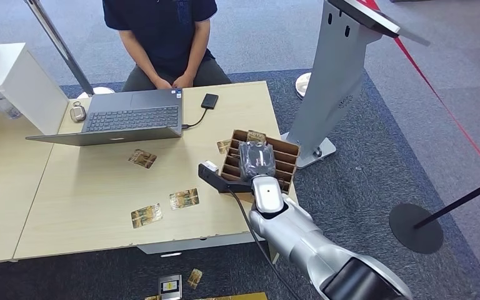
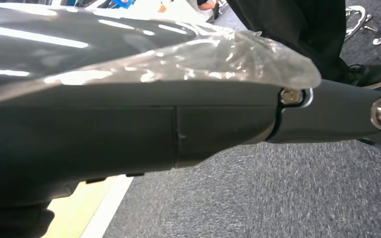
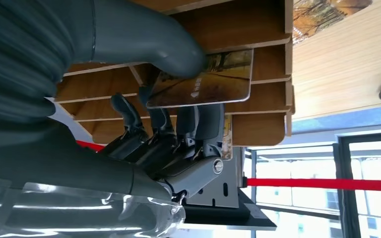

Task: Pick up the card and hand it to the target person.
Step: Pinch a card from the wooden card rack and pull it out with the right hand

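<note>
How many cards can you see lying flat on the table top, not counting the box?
4: one near the laptop, two side by side toward the near edge, one tucked against the cardboard box. The right hand pinches another over the box; more may be hidden inside.

A pale wooden worktop [image 1: 94, 187] carries an open grey laptop [image 1: 122, 119] at its far edge, with a small black box [image 1: 209, 100] cabled beside it and a mouse-like object [image 1: 77, 112] to its other side. Three loose cards [image 1: 142, 158] [image 1: 184, 199] [image 1: 146, 215] lie flat on its middle. A slotted cardboard box [image 1: 284, 156] stands at its right edge, near a fourth card [image 1: 224, 146].
</note>
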You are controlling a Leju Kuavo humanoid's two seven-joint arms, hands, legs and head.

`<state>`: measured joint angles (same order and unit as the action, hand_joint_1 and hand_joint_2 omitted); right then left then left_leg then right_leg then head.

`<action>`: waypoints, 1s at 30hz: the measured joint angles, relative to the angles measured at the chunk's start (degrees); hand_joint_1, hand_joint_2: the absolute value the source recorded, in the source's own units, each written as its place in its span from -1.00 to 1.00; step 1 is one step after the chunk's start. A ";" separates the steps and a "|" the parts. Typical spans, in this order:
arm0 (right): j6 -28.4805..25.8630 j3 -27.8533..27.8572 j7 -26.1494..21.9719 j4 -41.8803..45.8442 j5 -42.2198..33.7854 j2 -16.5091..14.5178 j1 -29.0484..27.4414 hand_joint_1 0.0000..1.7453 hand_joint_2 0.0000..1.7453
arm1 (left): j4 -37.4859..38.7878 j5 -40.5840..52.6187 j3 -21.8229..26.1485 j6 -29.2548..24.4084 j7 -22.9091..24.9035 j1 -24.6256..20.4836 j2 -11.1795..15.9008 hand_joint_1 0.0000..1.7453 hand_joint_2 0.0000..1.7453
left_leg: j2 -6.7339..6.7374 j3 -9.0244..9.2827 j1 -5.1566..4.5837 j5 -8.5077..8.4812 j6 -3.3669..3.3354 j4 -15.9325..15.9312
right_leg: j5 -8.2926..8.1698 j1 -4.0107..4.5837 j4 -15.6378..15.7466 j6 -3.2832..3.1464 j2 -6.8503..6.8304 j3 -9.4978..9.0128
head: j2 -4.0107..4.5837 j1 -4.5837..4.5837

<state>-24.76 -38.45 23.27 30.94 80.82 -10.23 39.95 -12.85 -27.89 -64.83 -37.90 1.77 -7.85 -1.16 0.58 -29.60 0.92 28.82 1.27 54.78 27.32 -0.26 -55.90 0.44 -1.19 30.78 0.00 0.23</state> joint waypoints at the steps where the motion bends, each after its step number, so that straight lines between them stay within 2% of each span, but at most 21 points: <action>1: -0.16 0.01 -0.15 0.00 -0.20 0.00 0.01 0.94 1.00 | 0.00 -0.02 0.00 0.00 0.00 0.00 0.00 -1.00 -1.00 | 0.00 0.00 0.00 0.00 0.00 0.00 | 0.00 0.00 0.00 0.00 0.00 0.00 | 0.00 0.01; 9: -0.56 0.02 -2.27 0.68 -2.43 -0.05 0.12 0.83 1.00 | 0.00 -0.24 0.00 -0.05 0.00 0.05 0.00 -1.00 -1.00 | 0.00 -0.02 0.00 0.00 0.00 0.00 | 0.00 0.00 0.00 0.00 0.00 0.01 | 0.00 0.01; 15: 0.69 0.05 -3.96 4.76 -5.73 0.05 0.09 0.81 1.00 | 0.00 -0.62 0.00 -0.31 -0.16 0.28 0.00 -1.00 -1.00 | 0.01 -0.01 0.00 0.00 0.00 0.00 | 0.00 0.00 0.00 0.00 0.00 0.02 | 0.00 0.01; 22: 7.41 0.03 -5.87 15.39 -12.22 1.22 -0.07 0.90 1.00 | 0.00 -1.16 0.01 -0.49 -0.46 0.55 0.00 -1.00 -1.00 | 0.01 0.00 0.00 0.00 0.00 0.01 | 0.00 0.00 0.00 0.00 0.00 0.03 | 0.00 0.00; 30: 14.57 0.02 -6.33 29.46 -21.87 3.58 -0.79 0.86 1.00 | 0.00 -1.50 0.01 -0.70 -0.84 0.75 0.00 -1.00 -1.00 | 0.01 -0.01 0.00 0.01 0.00 0.00 | 0.00 0.00 0.00 0.00 0.00 0.04 | 0.00 0.01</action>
<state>-10.19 -38.42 16.94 60.40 58.95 -6.65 39.17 -12.85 -29.39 -64.82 -38.60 0.93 -7.10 -1.16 0.60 -29.61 0.92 28.83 1.28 54.78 27.32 -0.26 -55.90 0.44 -1.19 30.82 0.00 0.24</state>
